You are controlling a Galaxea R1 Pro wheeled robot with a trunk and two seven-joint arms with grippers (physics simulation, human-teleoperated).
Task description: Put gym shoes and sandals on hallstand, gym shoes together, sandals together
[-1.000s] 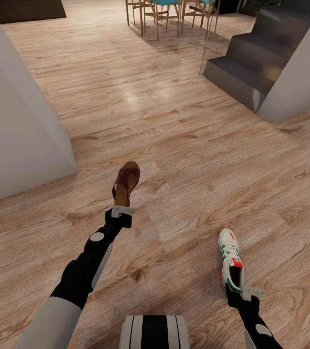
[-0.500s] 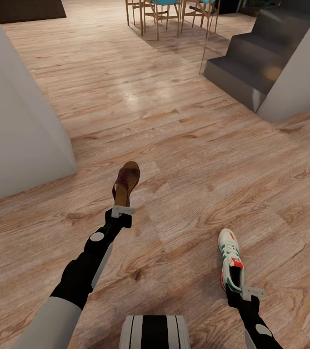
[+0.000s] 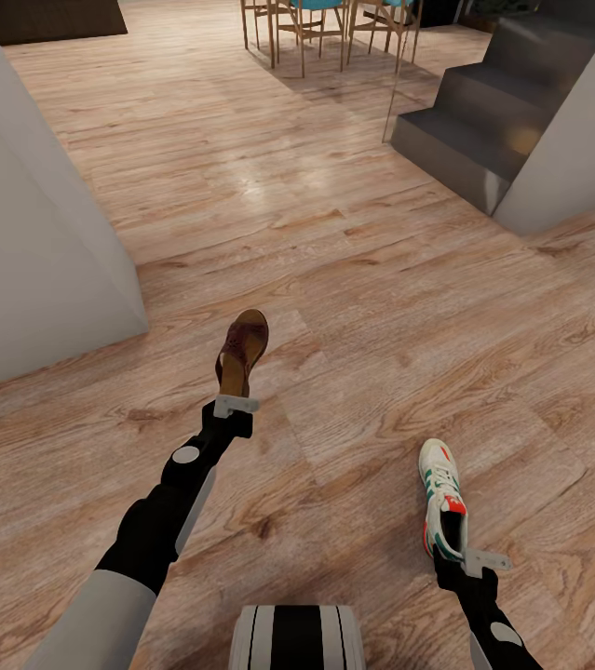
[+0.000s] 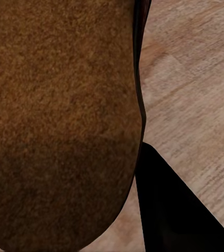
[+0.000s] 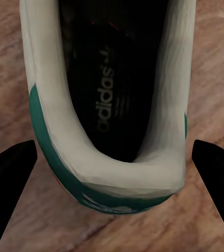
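- Left gripper (image 3: 234, 395) grips the heel of a sandal (image 3: 243, 349), held over the floor (image 3: 353, 279).
- Right gripper (image 3: 457, 551) sits at a sneaker's (image 3: 443, 493) heel, fingers (image 5: 9, 181) spread either side, clear of it.
- Grey stairs (image 3: 469, 121) stand far right.

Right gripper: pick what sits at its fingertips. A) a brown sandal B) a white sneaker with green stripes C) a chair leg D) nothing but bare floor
B: the right gripper is at the heel of the white, green-striped sneaker, whose heel sits between its fingers in the wrist view.
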